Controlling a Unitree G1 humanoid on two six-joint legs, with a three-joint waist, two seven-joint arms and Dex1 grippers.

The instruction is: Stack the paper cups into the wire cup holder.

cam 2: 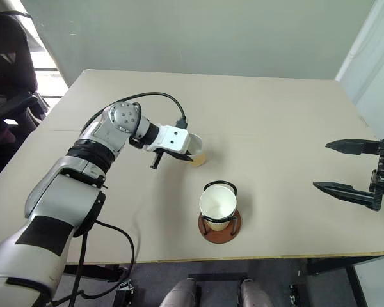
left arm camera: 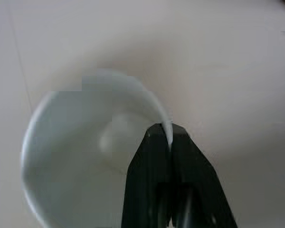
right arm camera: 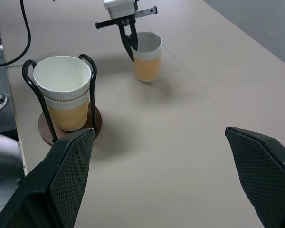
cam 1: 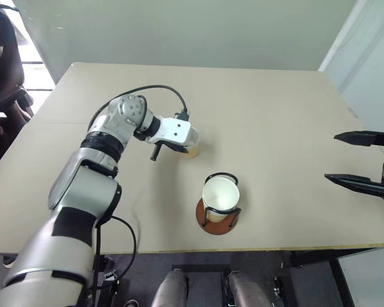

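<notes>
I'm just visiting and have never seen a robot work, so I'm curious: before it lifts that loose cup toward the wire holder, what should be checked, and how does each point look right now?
1. Left gripper shut on the loose paper cup, pinching its rim: ok.
2. Cup upright on the table: ok, though whether the rim pinch is firm enough to lift cannot be told.
3. Wire cup holder standing upright near the table's front edge: ok.
4. Stacked cups already seated in the holder, top one open to take another: ok.
5. Table between the cup and the holder free of obstacles: ok.
6. Right gripper open and well off to the side: ok.
</notes>
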